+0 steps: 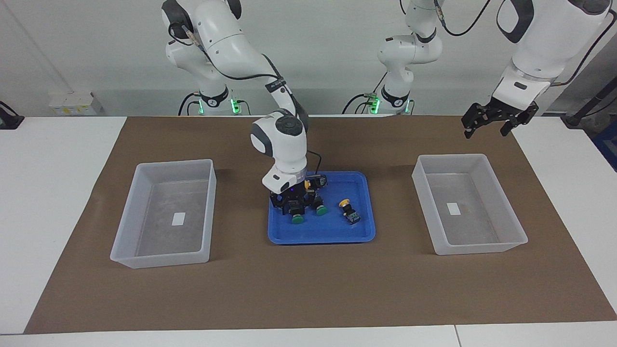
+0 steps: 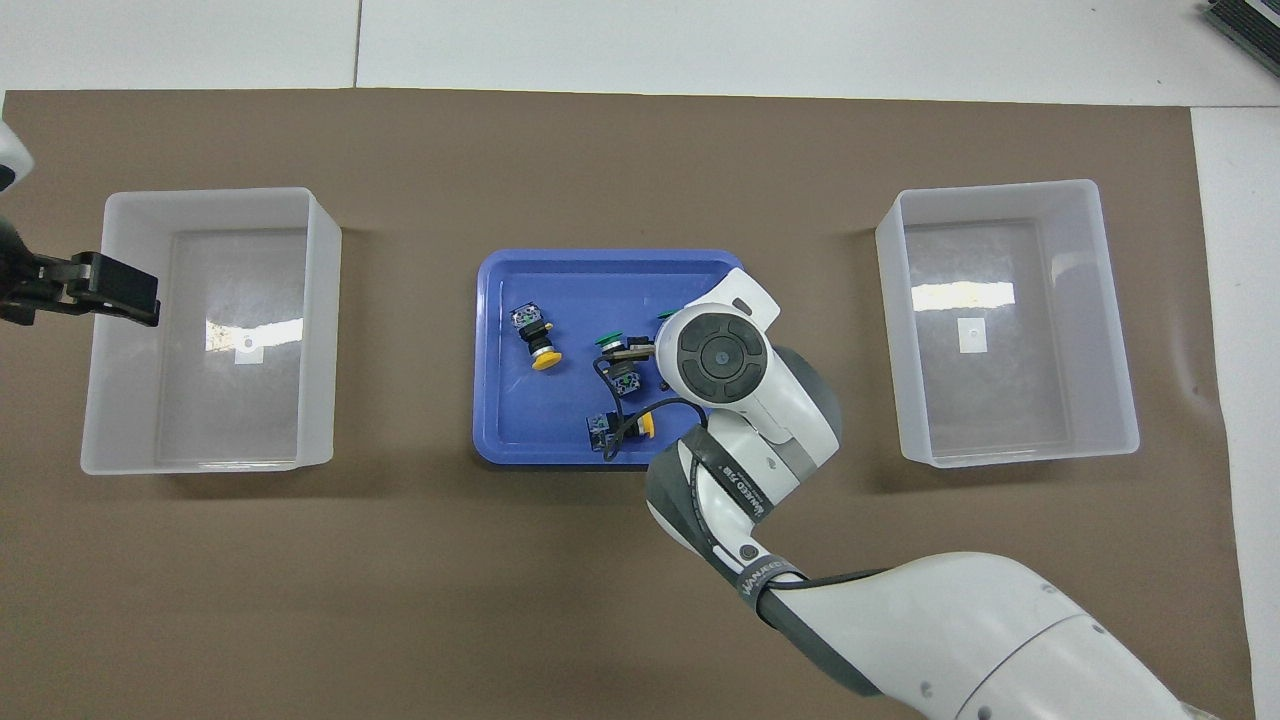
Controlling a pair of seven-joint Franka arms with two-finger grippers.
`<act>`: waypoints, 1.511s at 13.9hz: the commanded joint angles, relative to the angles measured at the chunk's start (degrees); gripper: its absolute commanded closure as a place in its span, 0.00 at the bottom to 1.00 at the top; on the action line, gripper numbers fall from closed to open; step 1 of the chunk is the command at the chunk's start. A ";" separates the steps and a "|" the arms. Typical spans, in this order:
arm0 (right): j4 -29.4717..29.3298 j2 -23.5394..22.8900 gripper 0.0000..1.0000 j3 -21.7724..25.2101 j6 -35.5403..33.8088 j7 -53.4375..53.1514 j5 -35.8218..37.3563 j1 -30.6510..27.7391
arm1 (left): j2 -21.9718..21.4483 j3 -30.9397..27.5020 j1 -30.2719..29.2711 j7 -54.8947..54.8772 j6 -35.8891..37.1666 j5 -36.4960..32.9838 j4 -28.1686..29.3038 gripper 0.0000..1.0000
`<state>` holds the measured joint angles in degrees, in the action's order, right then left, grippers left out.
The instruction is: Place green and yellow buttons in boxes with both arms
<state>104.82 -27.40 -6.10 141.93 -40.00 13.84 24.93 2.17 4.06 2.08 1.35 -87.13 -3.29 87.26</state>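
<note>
Brown matting covers the white bench [image 1: 58, 193]. From the facing view I see the blue tray [image 1: 359, 236] midway between 2 clear boxes, one [image 1: 164, 214] at the right arm's end, one [image 1: 470, 205] at the left arm's end. My right end effector [image 1: 295, 208] is down in the tray, closing around a green button [image 1: 297, 219]. Another green button [image 1: 321, 210] lies just beside it, a yellow button [image 1: 348, 209] toward the left arm's end, and a second yellow one [image 1: 313, 183] nearer the robots. My left end effector [image 1: 488, 121] waits released, up in the air.

Overhead, the right wrist [image 2: 722, 358] hides most of the grasp; the button's green cap [image 2: 610, 341] shows beside it. Both boxes look empty.
</note>
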 commanded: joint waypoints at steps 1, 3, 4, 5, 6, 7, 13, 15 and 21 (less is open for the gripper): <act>0.83 1.21 1.00 -0.23 0.80 -1.40 1.55 -0.58 | -5.40 -0.20 2.39 3.20 -5.91 1.26 9.91 0.00; 0.56 2.87 1.00 -0.23 0.19 -1.13 1.46 -1.28 | -8.48 -0.20 5.99 8.37 -12.24 4.16 17.03 0.00; 0.56 4.27 1.00 -0.23 -0.68 -1.22 1.37 -2.24 | -9.89 -0.20 6.79 11.36 -18.11 6.87 20.98 0.00; 0.56 5.50 1.00 -0.23 -2.00 -0.96 1.20 -3.04 | -10.68 -0.28 7.84 12.78 -22.69 9.68 24.24 0.00; 0.56 6.91 1.00 -0.23 -2.97 -0.69 1.28 -4.00 | -10.69 -0.20 8.46 13.14 -25.26 10.67 26.19 0.00; 0.56 8.23 1.00 -0.23 -4.20 -0.52 1.28 -4.79 | -10.34 -0.20 9.60 13.24 -26.94 10.76 27.77 0.00; 0.65 13.77 1.00 -0.23 -10.09 8.87 0.84 -13.48 | -3.32 -0.28 18.12 26.82 -45.13 14.63 33.85 0.00; 0.56 14.57 1.00 -0.23 -11.15 16.15 0.84 -17.53 | -1.29 -0.28 20.15 31.06 -51.27 14.63 35.34 0.00; 1.27 14.22 1.00 -0.32 -11.16 32.16 -2.92 -26.76 | 4.75 -0.37 24.36 38.09 -61.81 14.63 37.81 0.00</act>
<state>104.88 -13.56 -5.51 130.55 -12.01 13.23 0.55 3.84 4.66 24.19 36.00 -143.61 10.56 124.52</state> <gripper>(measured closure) 0.599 0.000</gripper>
